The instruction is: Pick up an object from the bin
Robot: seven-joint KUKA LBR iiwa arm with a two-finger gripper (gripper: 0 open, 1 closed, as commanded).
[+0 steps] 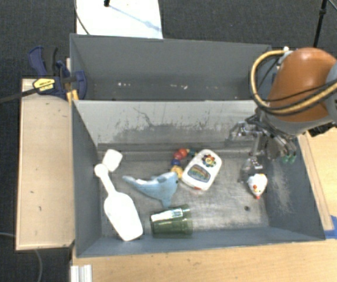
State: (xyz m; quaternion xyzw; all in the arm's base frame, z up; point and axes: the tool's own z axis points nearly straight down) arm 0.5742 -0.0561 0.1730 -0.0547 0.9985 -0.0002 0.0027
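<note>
Rightward, white toy point(256, 185) lies near bin point(294, 198) wall, apart from heap point(174, 184).

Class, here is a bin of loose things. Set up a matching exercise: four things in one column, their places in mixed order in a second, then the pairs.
Things:
1. white scoop
2. pale blue fish toy
3. green jar
4. small white toy

Places in the bin:
A. near the front wall, on its side
B. right side, just below the claw
C. left side
D. middle of the floor

Pairs: 1-C; 2-D; 3-A; 4-B
</note>
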